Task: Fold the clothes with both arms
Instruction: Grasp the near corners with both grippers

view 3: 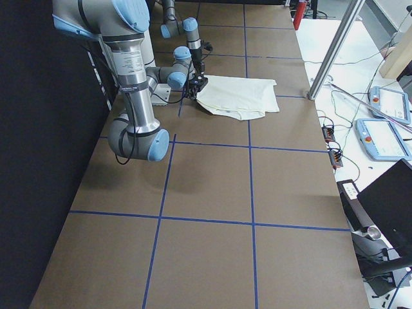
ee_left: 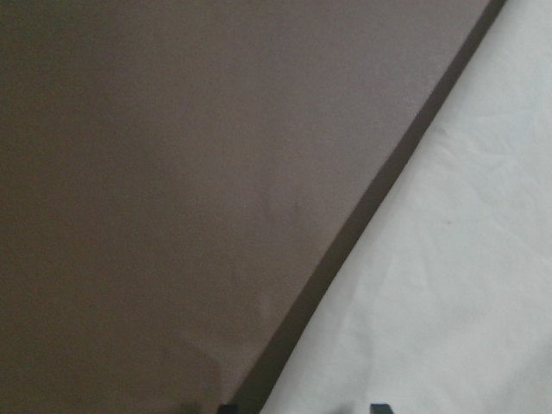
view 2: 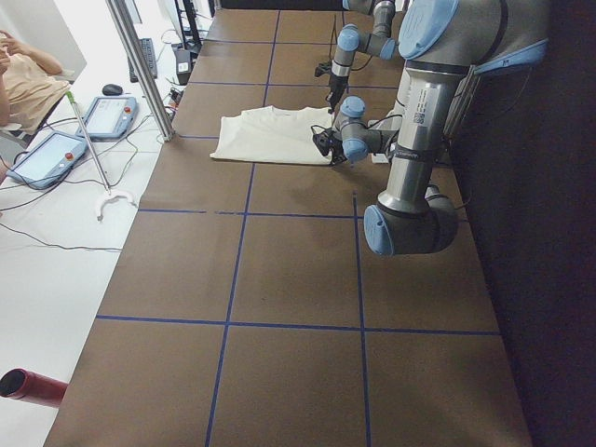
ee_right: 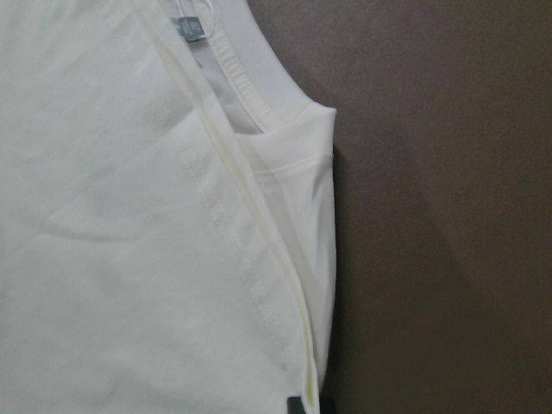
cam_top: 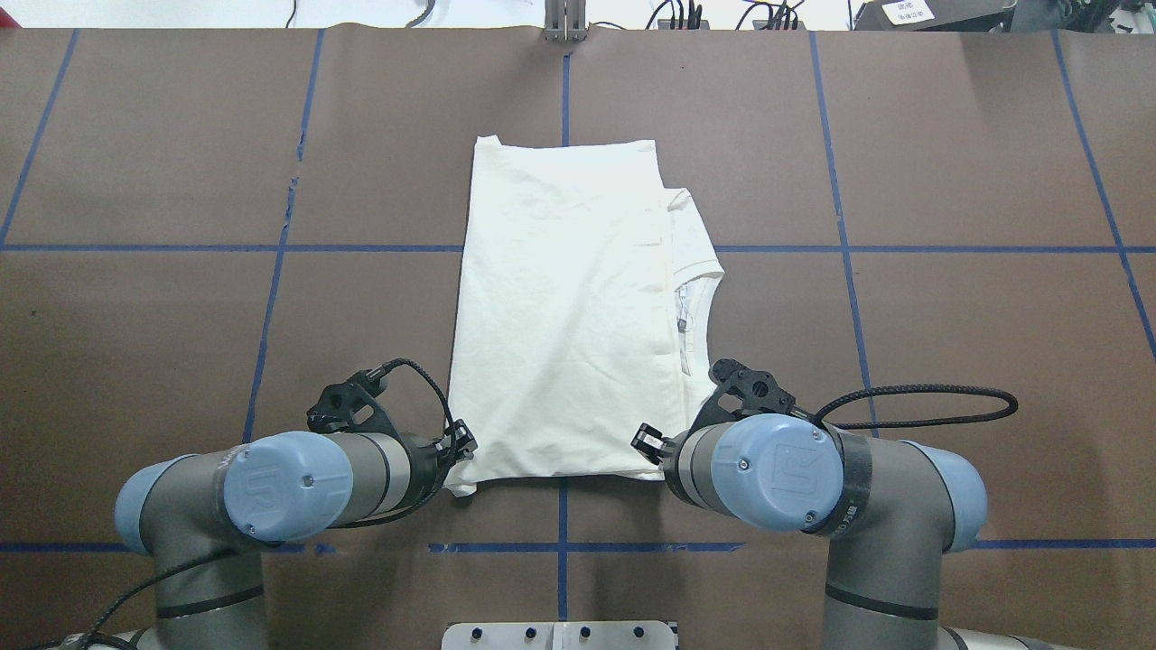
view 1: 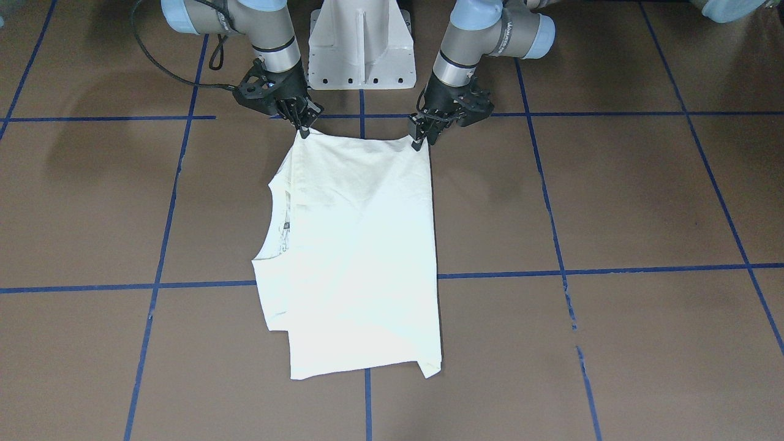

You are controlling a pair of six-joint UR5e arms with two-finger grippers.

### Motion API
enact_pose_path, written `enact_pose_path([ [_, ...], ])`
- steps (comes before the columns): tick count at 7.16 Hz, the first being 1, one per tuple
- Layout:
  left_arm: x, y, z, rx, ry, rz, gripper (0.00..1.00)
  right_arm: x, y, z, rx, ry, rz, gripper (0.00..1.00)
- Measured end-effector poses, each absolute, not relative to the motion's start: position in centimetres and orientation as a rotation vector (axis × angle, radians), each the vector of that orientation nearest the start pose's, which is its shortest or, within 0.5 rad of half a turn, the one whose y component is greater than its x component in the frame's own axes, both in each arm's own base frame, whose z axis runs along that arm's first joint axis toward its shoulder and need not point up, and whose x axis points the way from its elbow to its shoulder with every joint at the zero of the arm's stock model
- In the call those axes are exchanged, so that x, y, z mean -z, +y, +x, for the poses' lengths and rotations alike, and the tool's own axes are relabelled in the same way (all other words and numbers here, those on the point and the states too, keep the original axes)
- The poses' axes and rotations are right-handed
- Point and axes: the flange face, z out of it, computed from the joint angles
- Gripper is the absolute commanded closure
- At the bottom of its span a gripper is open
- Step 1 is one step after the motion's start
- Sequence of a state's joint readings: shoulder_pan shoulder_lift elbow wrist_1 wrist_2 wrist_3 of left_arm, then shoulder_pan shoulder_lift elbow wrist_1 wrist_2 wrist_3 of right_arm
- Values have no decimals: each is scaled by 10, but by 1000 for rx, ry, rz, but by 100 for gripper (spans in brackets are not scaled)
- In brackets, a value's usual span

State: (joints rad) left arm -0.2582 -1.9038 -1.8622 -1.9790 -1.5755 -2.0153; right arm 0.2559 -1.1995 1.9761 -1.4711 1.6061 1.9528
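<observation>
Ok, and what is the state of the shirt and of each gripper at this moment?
shirt: folded into a long rectangle, lying on the table, one of its two robot-side corners gripped.
left gripper: half open and closing, it seems, on one of those corners.
right gripper: closed on the other corner.

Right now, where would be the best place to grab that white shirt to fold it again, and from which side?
The two corners of the shirt on its short edge, where the left claw and right claw sit, one each, coming from above. It lies as a long folded rectangle, so that straight edge should lift evenly and carry over the rest.
</observation>
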Motion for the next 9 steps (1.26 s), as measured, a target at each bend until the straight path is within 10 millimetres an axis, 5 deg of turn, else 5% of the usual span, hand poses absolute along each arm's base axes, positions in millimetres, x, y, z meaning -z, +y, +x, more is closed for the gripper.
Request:
enact_pose_path([
  [4, -289, -278, 526, 630, 1077, -101, 100, -263, -263, -516, -569, -906, -96, 100],
  [7, -277, -259, 470, 615, 1131, -118, 100, -256, -210, -481, -487, -947, -140, 100],
  [9, -253, -251, 463, 602, 1174, -131, 100, -240, -197, -459, -464, -991, -155, 100],
])
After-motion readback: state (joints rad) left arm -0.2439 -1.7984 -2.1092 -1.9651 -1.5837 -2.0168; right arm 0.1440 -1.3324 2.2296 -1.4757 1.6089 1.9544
